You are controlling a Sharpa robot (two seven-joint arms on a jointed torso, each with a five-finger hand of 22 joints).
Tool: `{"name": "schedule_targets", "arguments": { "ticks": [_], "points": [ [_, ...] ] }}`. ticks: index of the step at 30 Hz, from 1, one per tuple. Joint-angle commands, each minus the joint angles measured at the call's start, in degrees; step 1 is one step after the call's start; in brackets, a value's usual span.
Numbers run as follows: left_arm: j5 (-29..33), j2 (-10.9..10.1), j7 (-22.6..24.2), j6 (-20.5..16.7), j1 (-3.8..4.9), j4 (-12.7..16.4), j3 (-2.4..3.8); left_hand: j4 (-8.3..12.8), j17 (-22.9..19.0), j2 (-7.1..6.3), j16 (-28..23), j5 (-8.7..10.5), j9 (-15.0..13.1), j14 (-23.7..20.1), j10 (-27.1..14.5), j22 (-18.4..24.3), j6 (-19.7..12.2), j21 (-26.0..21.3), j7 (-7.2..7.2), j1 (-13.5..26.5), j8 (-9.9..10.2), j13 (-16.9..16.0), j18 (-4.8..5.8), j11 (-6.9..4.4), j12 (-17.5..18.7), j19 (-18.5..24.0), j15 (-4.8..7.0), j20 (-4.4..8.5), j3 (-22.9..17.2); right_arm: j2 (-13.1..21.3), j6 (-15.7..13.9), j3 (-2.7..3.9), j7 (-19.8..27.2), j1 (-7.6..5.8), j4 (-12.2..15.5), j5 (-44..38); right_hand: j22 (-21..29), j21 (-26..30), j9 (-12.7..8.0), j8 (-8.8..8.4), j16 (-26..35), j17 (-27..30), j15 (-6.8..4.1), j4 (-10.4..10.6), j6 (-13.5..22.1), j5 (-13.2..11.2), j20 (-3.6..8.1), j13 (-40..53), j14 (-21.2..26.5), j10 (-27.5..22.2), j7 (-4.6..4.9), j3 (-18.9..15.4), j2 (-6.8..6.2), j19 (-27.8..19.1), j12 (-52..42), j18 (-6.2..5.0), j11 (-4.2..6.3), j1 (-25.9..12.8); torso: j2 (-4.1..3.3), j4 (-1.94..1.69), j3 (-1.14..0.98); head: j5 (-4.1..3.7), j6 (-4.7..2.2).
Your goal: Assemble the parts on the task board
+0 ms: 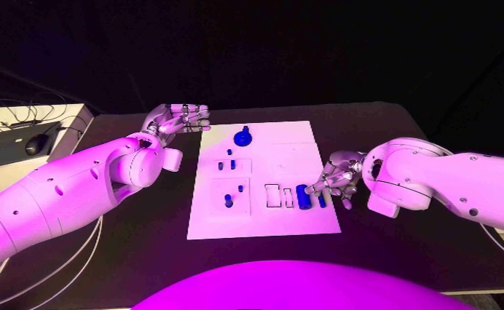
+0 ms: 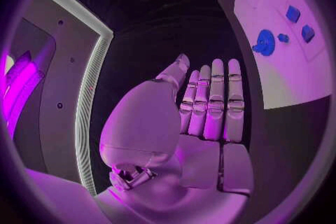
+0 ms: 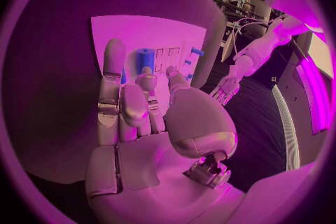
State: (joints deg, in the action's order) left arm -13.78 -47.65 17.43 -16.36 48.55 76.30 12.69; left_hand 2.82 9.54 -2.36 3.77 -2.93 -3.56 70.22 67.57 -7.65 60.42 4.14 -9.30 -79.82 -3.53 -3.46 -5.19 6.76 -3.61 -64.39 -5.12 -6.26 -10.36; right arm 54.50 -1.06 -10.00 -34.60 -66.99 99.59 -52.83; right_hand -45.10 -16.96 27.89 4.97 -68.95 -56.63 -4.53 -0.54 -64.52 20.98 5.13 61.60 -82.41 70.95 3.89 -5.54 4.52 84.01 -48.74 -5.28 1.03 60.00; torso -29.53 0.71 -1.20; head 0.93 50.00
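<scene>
Parts come first: on the flat white rectangular task board [image 1: 299,142] in the middle of the black table [image 1: 399,135] we see small blue plastic pieces scattered about. A round blue knob-like part [image 1: 244,137] stands at about twelve o'clock on the board, two small blue pegs [image 1: 225,166] sit near its centre-left, another blue piece [image 1: 229,200] rests in a square recess toward seven o'clock, and a blue cylinder [image 1: 304,196] lies among the rectangular slots at about four o'clock.

We judge the assembly partly under way; several slots beside the cylinder look unfilled, so placements remain.

Our right hand [image 1: 334,179] hovers at the board's three-to-four o'clock edge, just beside the blue cylinder. Its fingers [image 3: 112,89] reach toward it, curled closed; we cannot tell whether they touch or pinch the piece.

Our left hand [image 1: 180,118] is raised off the board's ten o'clock corner, well apart from the parts. Its fingers [image 2: 213,101] lie straight and pressed together, holding nothing.
</scene>
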Motion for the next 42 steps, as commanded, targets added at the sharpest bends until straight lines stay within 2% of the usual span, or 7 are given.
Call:
{"name": "schedule_targets", "arguments": {
  "ticks": [1,3,8,11,20,26,42],
  "points": [
    [0.24,0.04,1.01,1.10,-0.13,0.41,0.02,-0.37,0.04,-0.24,-0.08,0.05,-0.02,-0.47,-0.51,0.12,-0.18,0.10,0.12,0.77,-0.08,0.01,0.56,0.01,0.13,-0.30,0.06,-0.03,0.21,-1.26,1.21,-0.08,-1.74,0.30,-0.88,-4.43,-0.10,-0.11,0.15,-0.40,-0.38,-0.22,-0.14,0.48,0.36,-0.38,0.25,0.13,-0.41,0.50,0.15,-0.31,-0.09,0.89,-0.14,-0.50,0.00,-1.04,0.40,-0.25,0.33,-0.18,0.00],
    [0.24,-0.03,1.05,1.04,-0.17,0.57,0.02,-0.50,0.04,-0.34,-0.08,0.05,-0.02,-0.51,-0.57,0.16,-0.22,0.07,0.13,0.96,-0.09,0.01,0.58,0.03,0.13,-0.26,0.03,-0.08,0.41,-2.08,1.54,-0.14,-1.83,0.45,-1.47,-5.64,-0.17,-0.10,0.26,-0.48,-0.43,-0.33,-0.11,0.76,0.49,-0.71,0.24,0.19,-0.41,0.41,0.17,-0.59,-0.40,0.87,-0.09,-0.50,-0.03,-1.64,0.47,-0.34,0.43,-0.13,0.00],
    [0.24,-0.35,1.15,0.93,-0.24,1.07,0.02,-0.54,0.05,-0.38,-0.07,0.05,-0.02,-0.52,-0.58,0.18,-0.22,0.06,0.14,1.02,-0.10,0.00,0.58,0.04,0.12,-0.25,0.02,-0.09,0.48,-3.82,2.97,-0.32,-2.04,1.13,-3.03,-10.36,-0.31,-0.04,0.53,-0.56,-0.53,-0.60,-0.07,1.39,0.65,-1.52,0.20,0.21,-0.39,0.21,0.22,-0.96,-0.76,0.83,0.13,-0.52,-0.10,-2.81,0.35,-0.36,0.39,0.07,0.00],
    [0.24,-0.55,1.15,0.90,-0.25,1.26,0.02,-0.54,0.05,-0.38,-0.07,0.05,-0.02,-0.52,-0.58,0.18,-0.22,0.06,0.14,1.02,-0.10,0.00,0.58,0.04,0.12,-0.25,0.02,-0.09,0.48,-4.36,3.72,-0.37,-2.11,1.45,-3.43,-12.02,-0.85,0.17,1.92,-0.46,-0.55,-1.17,-0.09,1.97,0.80,-2.51,0.15,0.41,-0.44,0.24,0.13,-0.61,-1.29,0.84,0.31,-0.55,-0.13,-3.18,0.26,-0.26,0.32,0.31,0.00],
    [0.24,-0.88,1.12,0.91,-0.29,1.50,0.01,-0.72,0.14,-0.03,-0.07,0.04,-0.03,-0.57,-0.60,0.67,-0.25,0.08,0.14,0.42,-0.10,0.01,0.44,0.02,0.13,-0.31,0.03,-0.18,1.13,-5.74,5.70,-0.47,-2.26,1.88,-4.52,-14.80,-1.18,0.45,3.02,-0.47,-0.55,-1.53,-0.06,2.55,0.92,-3.33,0.16,0.38,-0.50,0.13,0.10,-0.62,-1.50,0.87,0.52,-0.55,-0.06,-3.92,0.26,-0.14,0.20,0.61,0.00],
    [0.25,-1.05,1.13,0.86,-0.31,1.46,0.01,-0.78,0.13,-0.02,-0.07,0.04,-0.02,-0.60,-0.59,0.74,-0.24,0.09,0.12,0.50,-0.10,0.00,0.45,0.04,0.12,-0.31,0.00,-0.19,1.18,-6.32,6.07,-0.49,-2.30,2.15,-4.89,-15.35,-1.61,0.79,4.42,-0.45,-0.43,-1.74,-0.07,3.01,1.02,-4.45,0.18,0.38,-0.54,0.06,0.03,-0.42,-1.67,0.94,0.62,-0.50,-0.03,-4.12,0.22,-0.16,0.23,0.68,0.00],
    [0.46,-1.41,1.10,0.91,-0.31,1.65,0.01,-0.96,0.14,0.01,-0.07,0.04,-0.02,-0.59,-0.57,0.93,-0.22,0.10,0.13,0.62,-0.10,0.00,0.44,0.02,0.12,-0.34,0.00,-0.22,1.36,-8.21,6.19,-0.50,-2.34,3.56,-7.23,-15.77,-1.80,0.97,4.84,-0.51,-0.32,-1.73,-0.10,3.38,1.02,-4.65,0.19,0.28,-0.53,0.06,0.00,-0.47,-1.54,0.94,0.75,-0.48,-0.01,-4.62,0.24,-0.20,0.26,1.05,0.00]
  ]
}}
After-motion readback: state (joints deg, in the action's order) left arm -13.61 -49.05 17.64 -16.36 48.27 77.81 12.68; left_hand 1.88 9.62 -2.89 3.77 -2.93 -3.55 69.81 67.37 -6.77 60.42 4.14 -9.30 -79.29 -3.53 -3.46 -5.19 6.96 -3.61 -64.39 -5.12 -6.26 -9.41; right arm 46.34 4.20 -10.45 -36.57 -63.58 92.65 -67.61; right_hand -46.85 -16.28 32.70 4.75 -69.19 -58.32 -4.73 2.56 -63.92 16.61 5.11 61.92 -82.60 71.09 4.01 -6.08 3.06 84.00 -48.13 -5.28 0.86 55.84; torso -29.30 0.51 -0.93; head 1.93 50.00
